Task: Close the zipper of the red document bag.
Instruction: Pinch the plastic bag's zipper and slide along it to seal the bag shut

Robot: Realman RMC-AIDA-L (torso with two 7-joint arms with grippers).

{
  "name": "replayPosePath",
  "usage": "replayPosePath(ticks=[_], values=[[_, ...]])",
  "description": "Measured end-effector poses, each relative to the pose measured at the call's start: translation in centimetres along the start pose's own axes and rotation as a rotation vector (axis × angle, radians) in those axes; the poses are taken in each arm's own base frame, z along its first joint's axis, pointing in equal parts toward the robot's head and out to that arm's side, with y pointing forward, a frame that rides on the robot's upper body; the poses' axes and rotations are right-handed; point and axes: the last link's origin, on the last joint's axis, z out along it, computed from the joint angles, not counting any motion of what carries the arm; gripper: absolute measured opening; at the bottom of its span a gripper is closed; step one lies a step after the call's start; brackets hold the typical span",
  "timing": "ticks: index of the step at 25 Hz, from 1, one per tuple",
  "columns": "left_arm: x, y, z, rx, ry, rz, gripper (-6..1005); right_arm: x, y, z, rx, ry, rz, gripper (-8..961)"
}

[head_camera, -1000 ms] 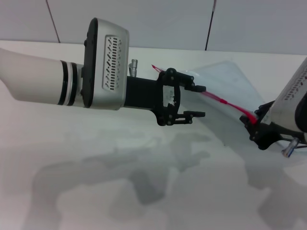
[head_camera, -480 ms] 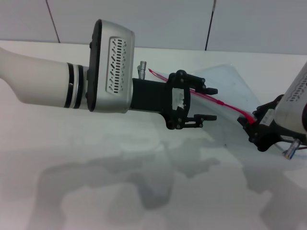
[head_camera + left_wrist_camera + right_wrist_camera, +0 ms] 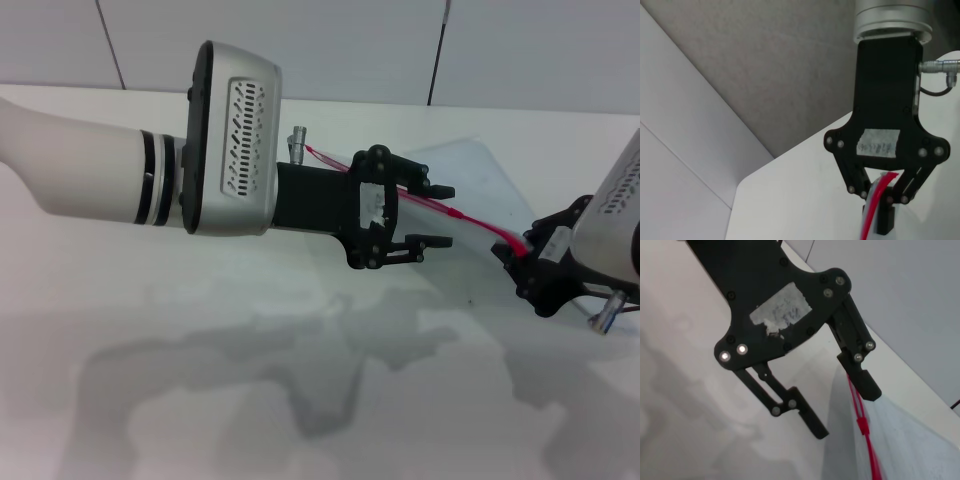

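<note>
The red document bag [image 3: 475, 175] is a translucent pale pouch on the white table. Its zipper [image 3: 478, 224] is a thin red strip along the raised near edge. My right gripper [image 3: 517, 256] is shut on the right end of that strip, and the left wrist view shows the right gripper [image 3: 885, 206] pinching the red edge. My left gripper [image 3: 443, 215] hangs open at the middle of the zipper, with the strip passing by its upper finger. In the right wrist view the left gripper [image 3: 847, 412] is open beside the zipper [image 3: 867, 452], which has a small red thickening just beyond the fingertip.
The white table [image 3: 200, 330] spreads to the front and left, with grey wall panels [image 3: 350, 45] behind it. My bulky left forearm [image 3: 120, 175] hides the left part of the table behind it.
My left arm has moved right along the zipper, most of it in the first half second. Its fingers stay open. The right gripper keeps its hold on the red end.
</note>
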Motion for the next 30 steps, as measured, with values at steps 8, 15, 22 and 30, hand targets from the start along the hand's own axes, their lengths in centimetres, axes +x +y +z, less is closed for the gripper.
replayPosePath(ticks=[8, 15, 22, 30], values=[[0.06, -0.08, 0.05, 0.000, 0.002, 0.005, 447, -0.32, 0.19, -0.30, -0.001, -0.009, -0.017, 52], [0.08, -0.08, 0.22, -0.005, 0.003, 0.007, 426, -0.48, 0.25, -0.42, -0.001, -0.013, -0.022, 54], [0.08, -0.02, 0.30, -0.009, 0.003, 0.004, 379, -0.52, 0.32, -0.43, -0.004, -0.013, -0.024, 56], [0.15, -0.06, 0.38, -0.011, 0.004, 0.006, 273, -0.66, 0.57, -0.39, -0.010, -0.016, -0.031, 58]])
